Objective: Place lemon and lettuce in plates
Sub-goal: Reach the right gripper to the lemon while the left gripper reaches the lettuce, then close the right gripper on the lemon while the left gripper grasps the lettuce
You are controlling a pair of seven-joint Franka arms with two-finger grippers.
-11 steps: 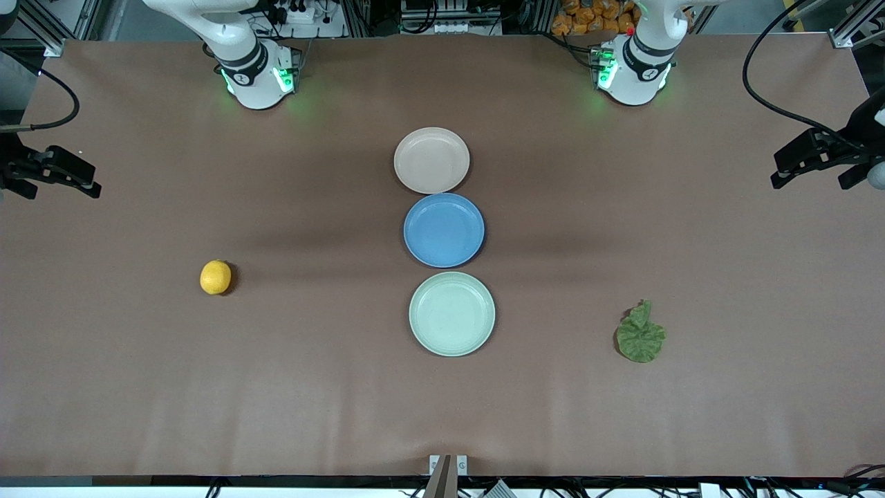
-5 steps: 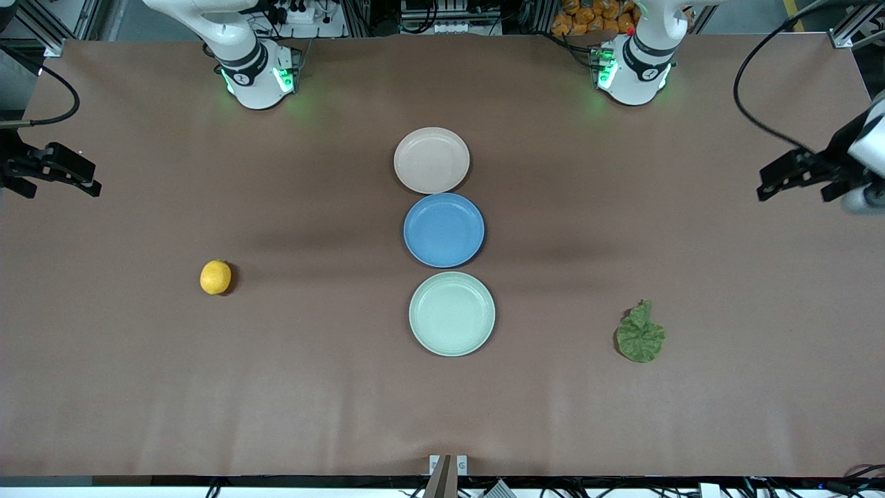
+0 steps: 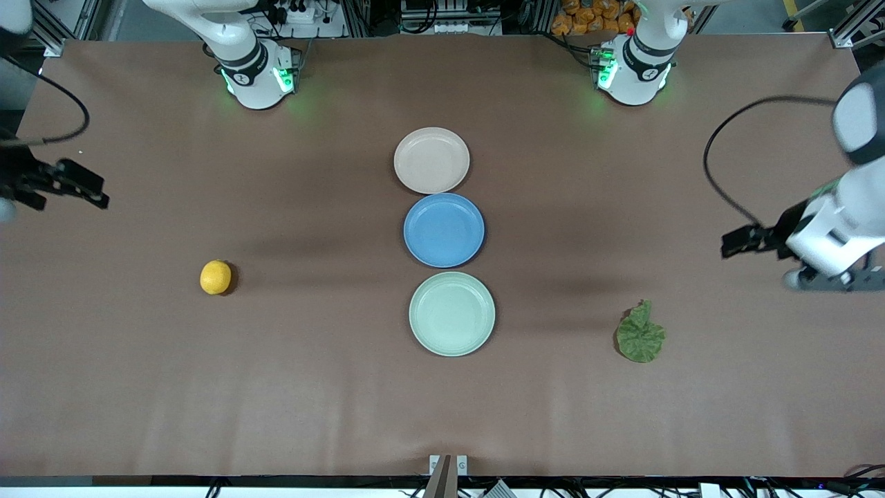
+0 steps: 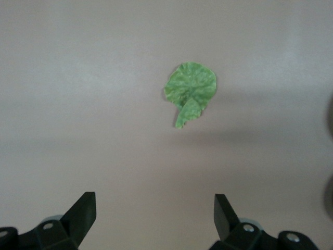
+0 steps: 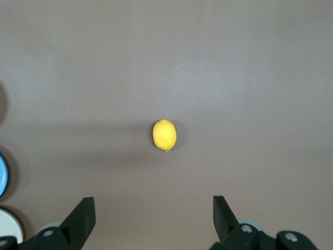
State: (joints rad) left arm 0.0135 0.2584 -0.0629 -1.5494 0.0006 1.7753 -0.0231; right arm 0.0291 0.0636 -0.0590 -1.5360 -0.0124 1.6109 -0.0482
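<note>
The lemon point(image 3: 216, 277) lies on the brown table toward the right arm's end; it also shows in the right wrist view point(image 5: 164, 135). The lettuce point(image 3: 640, 335) lies toward the left arm's end, and the left wrist view point(image 4: 191, 91) shows it too. The beige-pink plate point(image 3: 431, 160) and the mint green plate point(image 3: 451, 313) are both empty in mid-table. My left gripper point(image 3: 760, 245) point(image 4: 154, 216) is open, empty, and up over the table's left-arm end. My right gripper point(image 3: 59, 190) point(image 5: 153, 216) is open, empty, and up over the right-arm end.
An empty blue plate point(image 3: 444, 230) sits between the two pale plates, and the three form a line across the middle. The arm bases point(image 3: 257, 69) point(image 3: 632, 66) stand along the table's edge farthest from the front camera.
My left gripper has swung over the table toward the lettuce, with more of the arm now in view. My right gripper has shifted slightly toward the lemon. Lemon, lettuce and plates have not moved.
</note>
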